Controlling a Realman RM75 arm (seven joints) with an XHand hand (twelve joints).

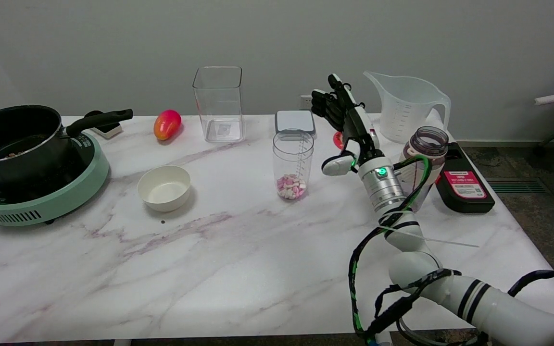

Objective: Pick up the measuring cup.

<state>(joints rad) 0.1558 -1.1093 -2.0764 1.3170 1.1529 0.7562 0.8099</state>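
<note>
Hand [349, 127] spread beside measuring cup [294, 165], apart.

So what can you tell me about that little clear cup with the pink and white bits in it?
The measuring cup is a small, straight-sided tumbler that looks like clear plastic, with a scale of fine lines printed up one side. It stands upright and uncovered near the middle of the marble table. A shallow heap of pink and white candies lies at its bottom; the rest is empty. Nothing touches it: the right hand hangs open beside it to the right, and a white bowl sits off to its left.
</note>
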